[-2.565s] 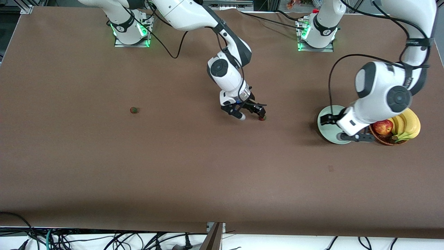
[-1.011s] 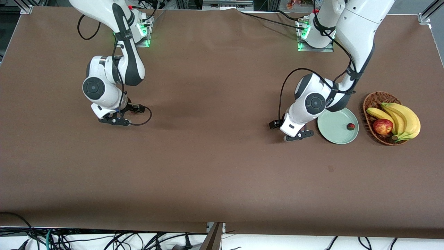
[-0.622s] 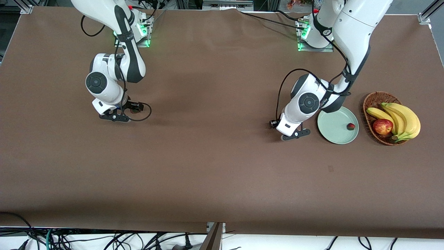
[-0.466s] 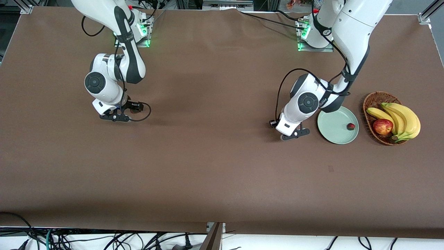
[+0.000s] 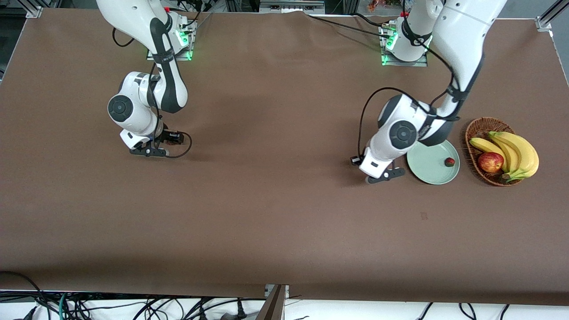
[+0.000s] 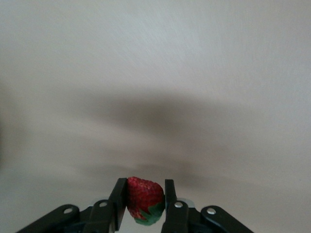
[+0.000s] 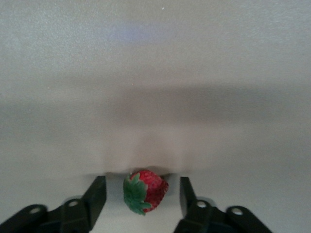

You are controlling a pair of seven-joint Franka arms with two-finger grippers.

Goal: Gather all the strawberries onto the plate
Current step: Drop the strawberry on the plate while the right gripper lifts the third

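Observation:
My left gripper (image 6: 144, 188) is shut on a strawberry (image 6: 145, 200) and holds it low over the table. In the front view this gripper (image 5: 384, 175) is beside the pale green plate (image 5: 426, 171), toward the right arm's end. A second strawberry (image 5: 450, 162) lies in the plate. My right gripper (image 7: 142, 184) is open, its fingers either side of a third strawberry (image 7: 146, 191) lying on the table. In the front view this gripper (image 5: 149, 152) is down at the table toward the right arm's end, and both gripper-side berries are hidden there.
A brown wicker basket (image 5: 475, 129) with bananas (image 5: 515, 151) and a red-yellow apple (image 5: 490, 162) stands beside the plate at the left arm's end. A cable (image 5: 182, 149) loops by the right gripper.
The right arm has gone from the middle of the table to the berry near its end. The left gripper left the plate, took the middle berry, and has just shifted toward the plate.

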